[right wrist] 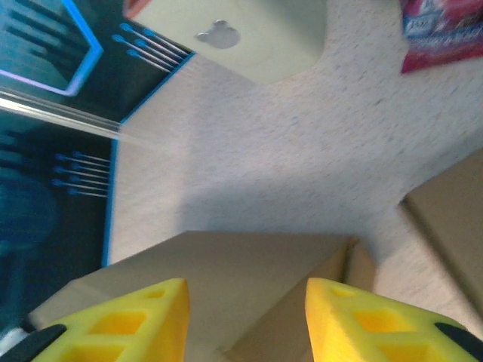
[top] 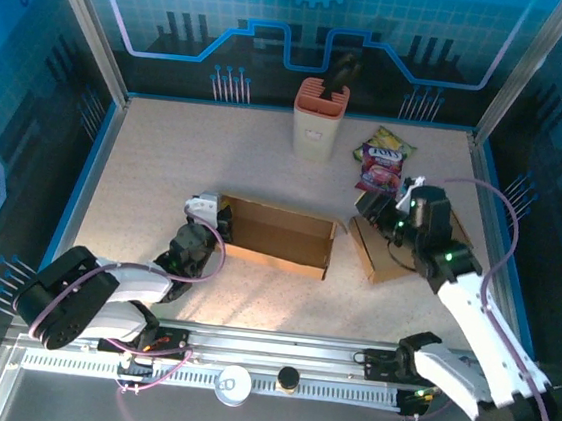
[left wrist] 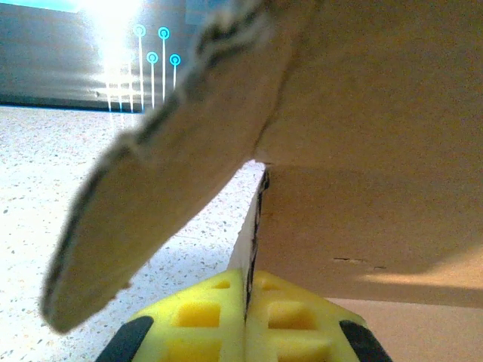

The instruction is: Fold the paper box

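The brown paper box point(top: 279, 232) lies open-topped in the middle of the table. My left gripper point(top: 210, 211) is at its left end, shut on the thin edge of a box wall point(left wrist: 362, 113); the yellow pads point(left wrist: 279, 309) pinch the cardboard, and a loose flap point(left wrist: 166, 181) hangs over to the left. My right gripper point(top: 371, 212) hovers at the box's right end, open, with nothing between its fingers. In the right wrist view the box point(right wrist: 249, 264) lies below the spread jaws of the right gripper point(right wrist: 245, 290). A flat cardboard flap point(top: 397, 253) lies on the table under the right arm.
A cream pen holder point(top: 318, 122) stands at the back centre, also in the right wrist view point(right wrist: 249, 38). A snack packet point(top: 383, 161) lies right of it. A white round object point(top: 233, 385) and a black cap point(top: 288, 378) sit on the near rail.
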Available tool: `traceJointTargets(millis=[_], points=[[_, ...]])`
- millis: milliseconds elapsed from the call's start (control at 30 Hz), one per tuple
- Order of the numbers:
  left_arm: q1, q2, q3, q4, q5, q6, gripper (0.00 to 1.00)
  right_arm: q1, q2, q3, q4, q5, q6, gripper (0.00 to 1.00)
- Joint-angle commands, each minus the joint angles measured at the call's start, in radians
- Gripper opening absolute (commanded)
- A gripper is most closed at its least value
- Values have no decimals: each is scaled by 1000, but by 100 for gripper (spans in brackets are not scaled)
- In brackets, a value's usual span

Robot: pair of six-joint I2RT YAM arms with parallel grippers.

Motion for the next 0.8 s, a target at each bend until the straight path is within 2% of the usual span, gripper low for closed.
traceJointTargets(millis=[0, 100, 200, 433, 533, 767], points=[[-12, 30, -31, 3, -32, 6, 0, 206, -76, -60, -51, 263, 324, 45], [-17, 47, -32, 26, -50, 6, 0, 381, -64, -65, -10, 408, 484, 46], [-22, 60, -35, 44, -65, 0, 0, 460, 7, -23, 14, 459, 582, 50], [-29, 75, -49, 82, -96, -14, 0, 497, 168, 28, 122, 460, 710, 51], [-30, 84, -52, 98, -103, -16, 0, 497, 192, 51, 130, 495, 696, 51], [-33, 108, -53, 126, -118, -21, 0, 501, 220, 93, 153, 483, 688, 49]])
